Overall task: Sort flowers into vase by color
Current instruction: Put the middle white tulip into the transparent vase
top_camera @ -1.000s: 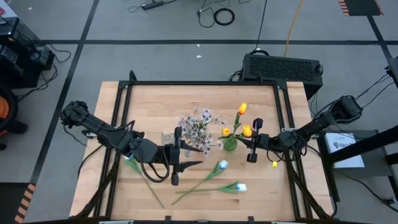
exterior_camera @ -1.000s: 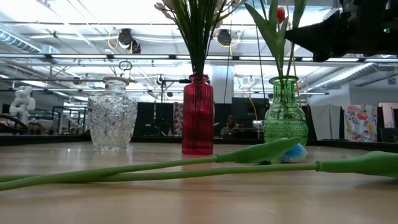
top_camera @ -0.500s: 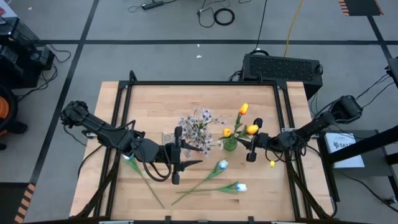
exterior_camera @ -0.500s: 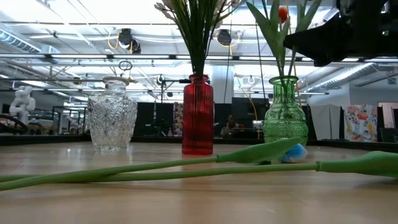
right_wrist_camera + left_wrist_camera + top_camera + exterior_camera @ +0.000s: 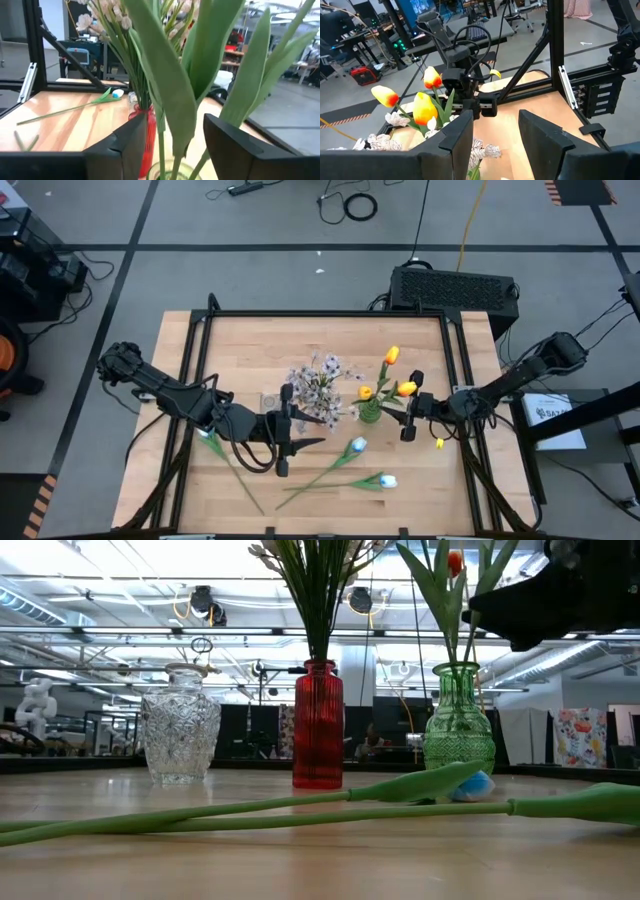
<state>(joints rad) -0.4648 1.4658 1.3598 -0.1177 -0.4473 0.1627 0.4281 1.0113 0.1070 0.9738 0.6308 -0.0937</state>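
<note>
Since a second ago the right tool [image 5: 408,408] has let go an orange tulip [image 5: 405,389] into the green vase [image 5: 370,412] and backed slightly toward the table's right edge, fingers apart. Left tool [image 5: 283,430], mid-table, stays level, fingers parted, empty. Three pale-blue tulips [image 5: 357,445] lie toward the near edge.

Two matte-black jointed arms [image 5: 170,395] trailing looped black cables.

Even, bright overhead lighting with soft shadows; ceiling glare washes the low view.
</note>
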